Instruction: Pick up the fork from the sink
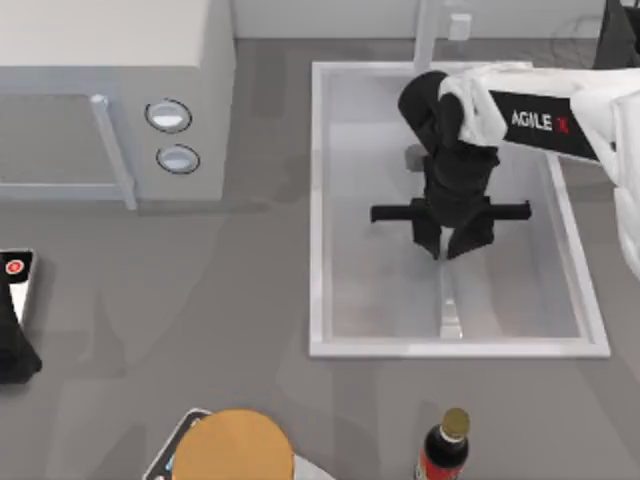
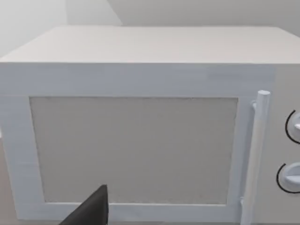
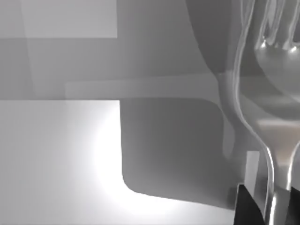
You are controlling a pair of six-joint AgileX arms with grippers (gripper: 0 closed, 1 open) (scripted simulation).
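- The sink sits right of the microwave, with its faucet at the far rim.
- My right arm reaches in from the right, over the sink's far half.
- The right gripper points down into the middle of the basin, its two dark fingers set close together around the fork.
- The fork lies lengthwise on the sink floor; its handle runs from the fingers toward the near rim and widens at the end.
- In the right wrist view the fork looms close, tines away from the camera, its neck passing between the dark fingertips; the jaws are narrowed to the width of the neck and look clamped on it.
- I cannot tell whether the fork is lifted off the sink floor or touching it.
- The left gripper is parked left of the sink, in front of the microwave; I cannot tell its opening.
- The left wrist view faces the microwave door, handle and dials.
- A bottle stands near the sink's near rim, and a round wooden object lies to its left.
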